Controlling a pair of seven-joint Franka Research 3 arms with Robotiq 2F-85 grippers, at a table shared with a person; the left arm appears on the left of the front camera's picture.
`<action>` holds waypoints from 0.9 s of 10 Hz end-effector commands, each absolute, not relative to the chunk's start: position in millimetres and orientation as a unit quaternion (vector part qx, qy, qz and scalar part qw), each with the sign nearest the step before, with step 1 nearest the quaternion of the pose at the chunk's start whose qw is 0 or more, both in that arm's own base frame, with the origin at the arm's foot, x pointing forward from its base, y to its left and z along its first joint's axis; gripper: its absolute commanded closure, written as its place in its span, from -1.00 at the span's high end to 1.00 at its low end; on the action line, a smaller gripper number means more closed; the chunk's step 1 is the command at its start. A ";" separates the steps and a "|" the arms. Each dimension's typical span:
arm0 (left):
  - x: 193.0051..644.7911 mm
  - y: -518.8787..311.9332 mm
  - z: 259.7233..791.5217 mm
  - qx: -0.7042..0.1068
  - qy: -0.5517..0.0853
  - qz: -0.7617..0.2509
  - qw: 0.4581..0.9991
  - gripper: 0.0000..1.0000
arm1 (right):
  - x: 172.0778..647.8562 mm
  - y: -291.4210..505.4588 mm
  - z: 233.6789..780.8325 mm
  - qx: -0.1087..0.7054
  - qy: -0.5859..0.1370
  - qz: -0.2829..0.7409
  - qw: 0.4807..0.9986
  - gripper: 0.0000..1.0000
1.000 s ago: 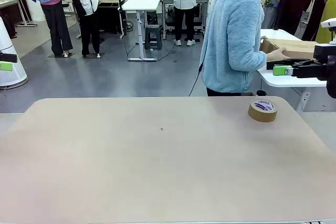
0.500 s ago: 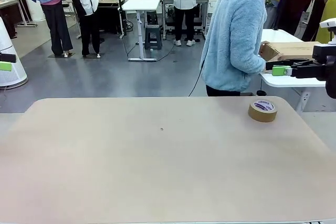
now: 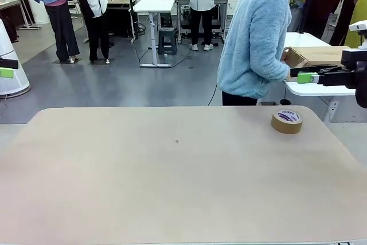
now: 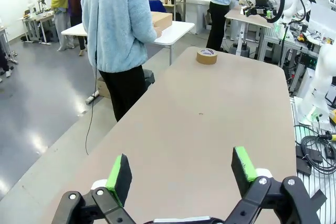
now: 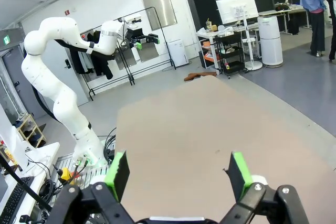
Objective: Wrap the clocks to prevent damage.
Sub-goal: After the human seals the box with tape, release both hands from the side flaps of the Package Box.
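A workshop with a grey floor is seen beyond a wide tan table (image 3: 172, 187) with rounded corners. In the front view a flat roll of brown packing tape (image 3: 287, 121) lies on the table toward 2 o'clock, near the far edge. Just past that edge, at about 1 o'clock, a person in a fluffy light-blue fleece jacket (image 3: 255, 38) is turned toward 3 o'clock. The person faces a small white side table (image 3: 321, 89), on which a brown cardboard box (image 3: 314, 55) rests. The jacket's sleeve reaches the near end of the box.

The right pincer (image 3: 308, 77) is held level at the 3 o'clock edge of the front view, above table height and in front of the side table. It is well apart from the tape roll. In the right wrist view its green-padded fingers (image 5: 117, 174) are spread wide with bare table between them. The left pincer (image 3: 6, 72) is seen at the 9 o'clock edge of the front view. In the left wrist view its green pads (image 4: 119, 171) likewise stand wide apart, with nothing gripped, and the tape roll lies at 12 o'clock, far along the table. Where the clocks lie cannot be told from these views.
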State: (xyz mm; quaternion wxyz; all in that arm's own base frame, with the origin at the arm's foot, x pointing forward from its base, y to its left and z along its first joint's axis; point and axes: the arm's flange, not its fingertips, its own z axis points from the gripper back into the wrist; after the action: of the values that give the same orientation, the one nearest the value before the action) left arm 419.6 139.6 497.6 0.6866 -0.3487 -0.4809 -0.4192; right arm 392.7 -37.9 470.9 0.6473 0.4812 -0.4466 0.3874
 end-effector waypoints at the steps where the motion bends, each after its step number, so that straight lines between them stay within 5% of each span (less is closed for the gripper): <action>1: 418.9 139.8 499.5 -0.348 -0.483 -0.419 0.685 1.00 | 392.3 -38.5 470.6 0.484 -0.448 0.387 0.645 1.00; 9: 418.9 139.8 499.5 -0.348 -0.483 -0.419 0.685 1.00 | 392.3 -38.5 470.6 0.484 -0.448 0.387 0.645 1.00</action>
State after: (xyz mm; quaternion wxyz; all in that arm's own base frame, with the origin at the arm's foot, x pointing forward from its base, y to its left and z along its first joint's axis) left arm 419.6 139.6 497.6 0.6866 -0.3487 -0.4809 -0.4193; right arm 392.7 -37.9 470.9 0.6473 0.4812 -0.4465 0.3874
